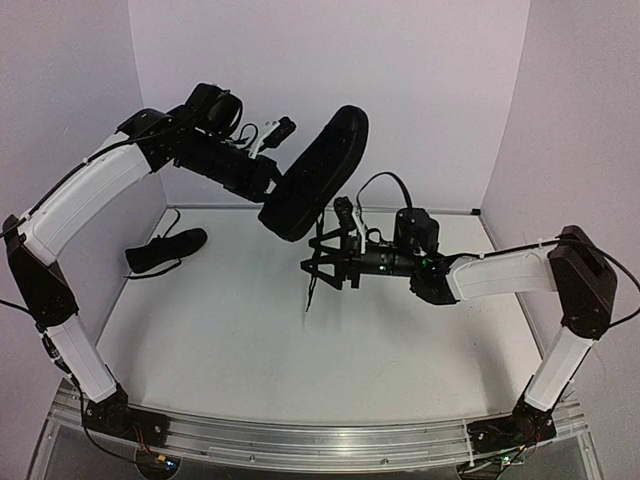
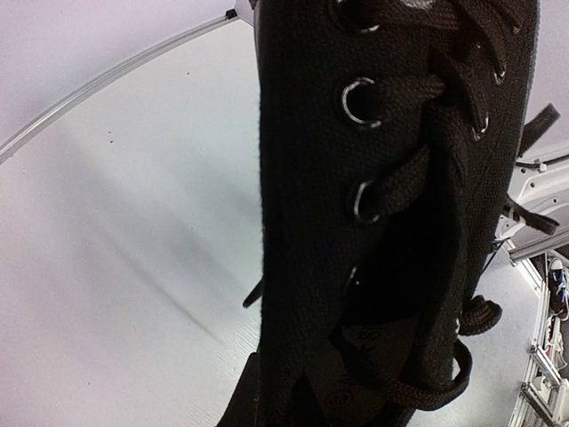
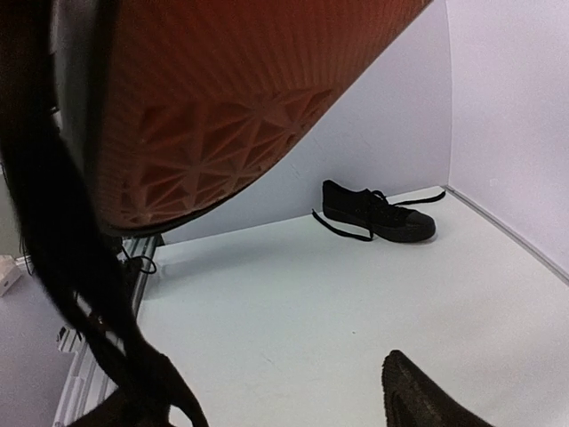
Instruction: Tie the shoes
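My left gripper holds one black shoe up in the air, tilted, with its sole facing the camera in the top view. In the left wrist view that shoe's side, metal eyelets and laces fill the middle and right of the frame and hide most of the fingers. My right gripper hangs just below the raised shoe with its jaws apart. A loose black lace drapes down past its left finger, and the right fingertip shows bare. The reddish sole looms overhead. The second shoe lies on the table at far left.
White walls close in the white table at the back and both sides. The lying shoe's laces trail loose on the table. An aluminium rail runs along the near edge between the arm bases.
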`<state>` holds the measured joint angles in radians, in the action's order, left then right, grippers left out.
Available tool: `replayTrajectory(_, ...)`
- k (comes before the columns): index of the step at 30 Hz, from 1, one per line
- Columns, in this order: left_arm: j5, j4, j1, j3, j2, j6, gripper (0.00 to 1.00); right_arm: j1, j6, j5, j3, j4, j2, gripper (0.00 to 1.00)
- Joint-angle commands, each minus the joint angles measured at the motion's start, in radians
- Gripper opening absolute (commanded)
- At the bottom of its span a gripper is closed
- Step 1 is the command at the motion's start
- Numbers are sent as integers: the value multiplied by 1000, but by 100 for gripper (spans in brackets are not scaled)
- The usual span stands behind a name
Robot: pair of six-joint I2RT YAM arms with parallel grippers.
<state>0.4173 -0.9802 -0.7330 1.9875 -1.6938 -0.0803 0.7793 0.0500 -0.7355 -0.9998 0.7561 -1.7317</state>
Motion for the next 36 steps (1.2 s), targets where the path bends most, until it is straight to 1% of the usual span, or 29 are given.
replayTrajectory(1, 28, 150, 0, 32, 102, -22, 0, 41, -14, 1, -46, 72, -41, 62)
replayTrajectory(5, -12, 167, 0, 16, 127, -29, 0, 59, 1, 12, -36, 98, -52, 42)
replayTrajectory(6, -24, 172, 0, 8, 133, -29, 0, 61, 12, 14, -31, 106, -51, 36)
replayTrajectory(8, -62, 183, 0, -13, 141, -32, 0, 63, 29, 21, -24, 114, -40, 21)
replayTrajectory(10, -105, 185, 0, -33, 142, -39, 0, 62, 49, 33, -11, 115, -14, 8)
replayTrajectory(11, -130, 184, 0, -42, 141, -45, 0, 62, 62, 39, -1, 114, 3, 3)
replayTrajectory(12, -168, 183, 0, -55, 141, -54, 0, 62, 79, 48, 18, 114, 27, 0)
replayTrajectory(14, -263, 185, 1, -81, 142, -83, 0, 63, 109, 64, 55, 109, 94, 0)
replayTrajectory(17, -322, 224, 1, -152, 148, -122, 0, 62, 151, 101, 121, 64, 212, 0)
replayTrajectory(20, -335, 268, 0, -240, 128, -203, 0, 62, 161, 168, 157, -64, 350, 0)
replayTrajectory(22, -303, 305, -4, -310, 106, -270, 0, 62, 163, 234, 171, -155, 437, 0)
replayTrajectory(24, -301, 341, -33, -371, 84, -335, 0, 61, 166, 284, 171, -258, 497, 0)
replayTrajectory(27, -370, 408, -97, -452, 39, -430, 0, 60, 177, 379, 146, -416, 515, 0)
replayTrajectory(30, -436, 473, -154, -505, -14, -528, 0, 57, 209, 458, 124, -525, 492, 0)
replayTrajectory(32, -492, 491, -190, -522, -60, -616, 0, 54, 240, 485, 118, -572, 472, 0)
replayTrajectory(36, -545, 557, -245, -554, -132, -753, 0, 44, 283, 502, 110, -615, 453, 0)
